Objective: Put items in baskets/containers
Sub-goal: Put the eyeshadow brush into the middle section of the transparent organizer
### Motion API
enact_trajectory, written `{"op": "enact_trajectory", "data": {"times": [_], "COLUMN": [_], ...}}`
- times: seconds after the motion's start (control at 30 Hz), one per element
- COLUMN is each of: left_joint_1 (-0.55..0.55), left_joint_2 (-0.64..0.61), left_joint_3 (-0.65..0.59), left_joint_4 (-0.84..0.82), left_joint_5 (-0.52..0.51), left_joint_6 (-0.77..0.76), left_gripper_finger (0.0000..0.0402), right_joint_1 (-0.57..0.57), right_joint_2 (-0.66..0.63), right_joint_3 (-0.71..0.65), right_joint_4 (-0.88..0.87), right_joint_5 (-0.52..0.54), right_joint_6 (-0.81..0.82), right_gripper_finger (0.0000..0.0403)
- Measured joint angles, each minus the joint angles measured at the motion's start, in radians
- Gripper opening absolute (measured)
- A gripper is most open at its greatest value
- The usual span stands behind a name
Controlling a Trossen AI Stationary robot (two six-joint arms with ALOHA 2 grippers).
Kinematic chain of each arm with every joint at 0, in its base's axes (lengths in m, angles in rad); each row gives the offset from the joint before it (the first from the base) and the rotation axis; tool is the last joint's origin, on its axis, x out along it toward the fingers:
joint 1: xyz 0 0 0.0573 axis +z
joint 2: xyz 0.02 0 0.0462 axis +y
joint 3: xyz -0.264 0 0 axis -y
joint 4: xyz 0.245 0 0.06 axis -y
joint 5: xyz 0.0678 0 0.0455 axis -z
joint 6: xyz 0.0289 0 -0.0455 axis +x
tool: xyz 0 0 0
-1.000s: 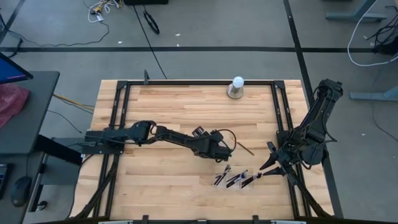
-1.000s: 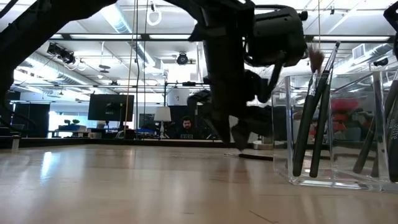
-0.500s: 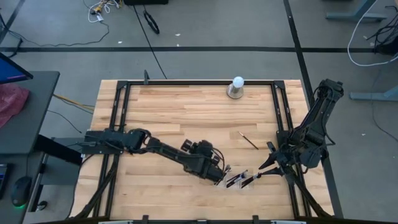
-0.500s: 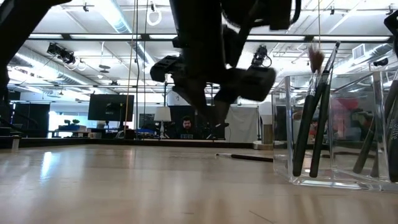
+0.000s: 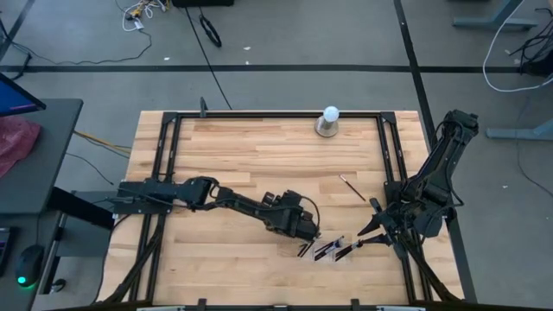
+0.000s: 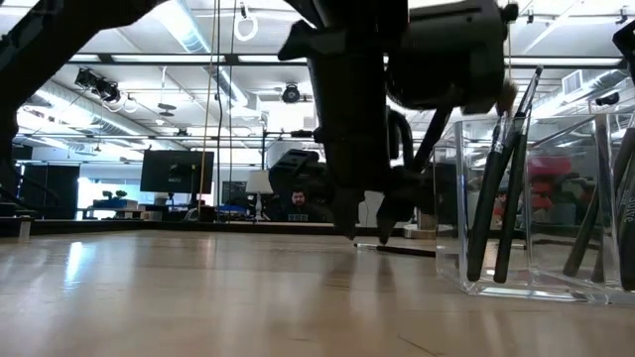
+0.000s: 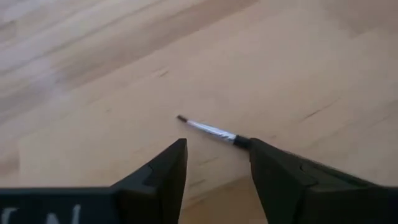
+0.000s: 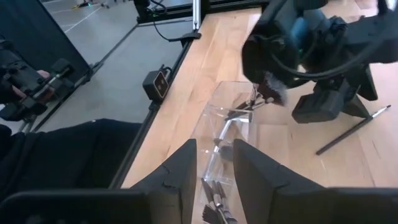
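One brush (image 5: 350,187) lies loose on the tabletop (image 5: 251,155), right of centre in the high view and well apart from the tray (image 5: 327,249), which sits at lower centre-right with the other brushes (image 6: 501,188) leaning inside it. In the low view those brushes stand tilted against the clear walls, their tips above the rim.

The left tool (image 5: 304,226) hangs low at centre, just beside the tray's upper-left end. Its wrist view shows the fingers (image 7: 163,174) parted to a moderate gap with nothing between them, and the loose brush lying ahead across that gap, one end passing behind the right-hand finger. The right tool (image 5: 370,233) waits at the tray's right end, jaws a narrow gap apart and empty; its wrist view looks down the tray's length.

Risks, as judged:
- The brush is thin and lies flat. If the fingers close too high or off its line, it is likely to roll or skid away over the smooth wood.
- The left arm works close to the tray. A careless swing could knock the light tray or tip the leaning brushes out.
- Both tools crowd the tray; collision is possible on delivery.
- A brush released high may bounce off the rim.
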Motion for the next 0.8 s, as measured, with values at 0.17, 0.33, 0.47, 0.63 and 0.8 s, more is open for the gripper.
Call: {"op": "enact_trajectory", "data": {"times": [0.17,0.33,0.47,0.63,0.8], "left_joint_1": [0.022,0.036,0.046,0.057,0.063], "left_joint_2": [0.000,0.000,-0.001,-0.001,-0.010], "left_joint_3": [0.001,0.001,0.001,0.001,0.001], "left_joint_4": [-0.002,-0.066,-0.213,-0.414,-0.419], "left_joint_5": [0.054,0.071,0.062,0.025,0.005], "left_joint_6": [0.105,0.207,0.210,0.134,0.123], "left_gripper_finger": [0.0158,0.0139,0.0130,0.0128,0.0128], "right_joint_1": [0.000,0.000,0.000,0.000,0.000], "right_joint_2": [0.000,0.000,0.000,0.000,0.000], "right_joint_3": [0.000,0.000,0.000,0.000,0.000], "right_joint_4": [0.000,0.003,0.004,0.004,0.000], "right_joint_5": [0.000,0.000,-0.001,-0.001,-0.001], "right_joint_6": [0.000,0.000,0.000,0.000,0.001], "right_gripper_finger": [0.0105,0.0105,0.0105,0.0105,0.0105]}}
